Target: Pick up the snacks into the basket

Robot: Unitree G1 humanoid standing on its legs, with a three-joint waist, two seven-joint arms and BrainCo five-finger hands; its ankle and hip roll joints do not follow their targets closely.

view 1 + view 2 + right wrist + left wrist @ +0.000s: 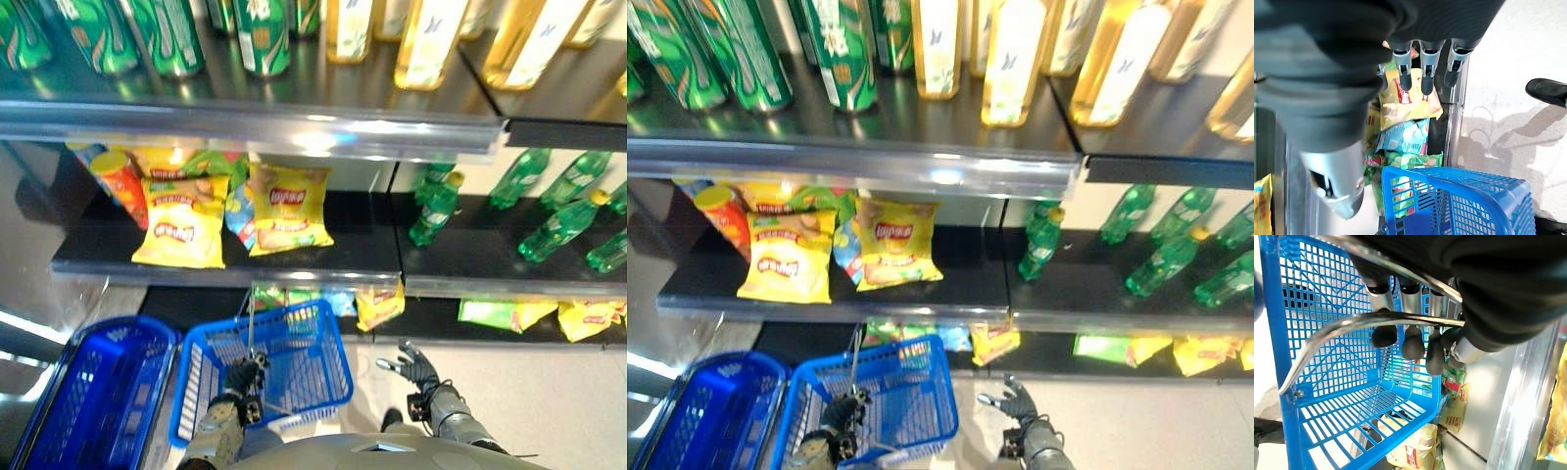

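At 7 o'clock in the left eye view a dark blue basket stands on the floor, touching the side of a lighter blue basket at 6 o'clock. The left hand is clenched round the wire handle of the lighter basket; the left wrist view shows its fingers curled over the metal bar. That basket's mesh bottom is bare inside.

The snacks sit on the shelves. On the middle shelf, at 10 o'clock, lies a yellow bag, partly over an orange canister behind it. Just right of it, toward 11 o'clock, a second yellow bag leans over a blue bag. On the bottom shelf, past the basket's far rim, are green and blue bags and a small yellow bag hanging over the edge.

The right hand hovers at 5 o'clock above the pale floor, released, fingers spread and grasping nothing; the right wrist view shows its fingers straight, pointing at the bottom-shelf bags.

At 3 o'clock green bottles stand on the middle shelf. More yellow and green bags lie at 4 o'clock. Along 12 o'clock the top shelf carries green cans and yellow bottles.
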